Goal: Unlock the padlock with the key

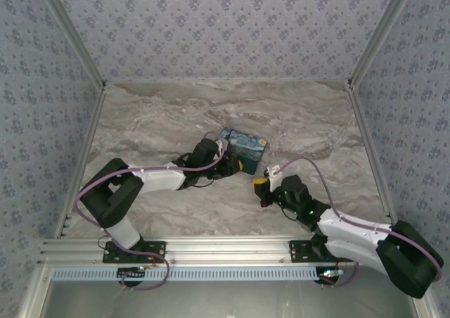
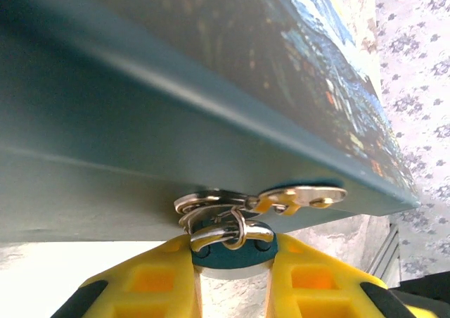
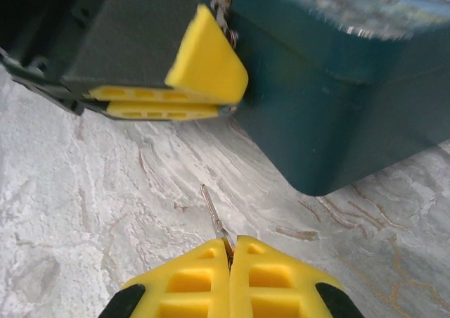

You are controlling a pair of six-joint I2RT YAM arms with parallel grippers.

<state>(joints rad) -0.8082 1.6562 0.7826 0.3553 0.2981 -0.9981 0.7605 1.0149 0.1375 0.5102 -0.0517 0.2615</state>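
Note:
The small padlock [image 2: 232, 259] has a round teal body and a silver shackle looped through the metal hasp [image 2: 299, 196] on the front of a teal box [image 2: 140, 135]. My left gripper [image 2: 232, 251] is shut on the padlock's body, one yellow finger on each side. In the top view this gripper [image 1: 239, 165] sits against the box's [image 1: 246, 146] near side. My right gripper [image 3: 229, 244] is shut on the thin silver key [image 3: 213, 212], whose blade points forward over the table, short of the box [image 3: 337, 100]. The right gripper [image 1: 261, 183] stands just right of the left one.
The box has a painted night-sky lid and rests mid-table on the marble-patterned top [image 1: 176, 114]. Patterned walls enclose the table on three sides. In the right wrist view, the left gripper's yellow finger [image 3: 204, 65] lies against the box's front.

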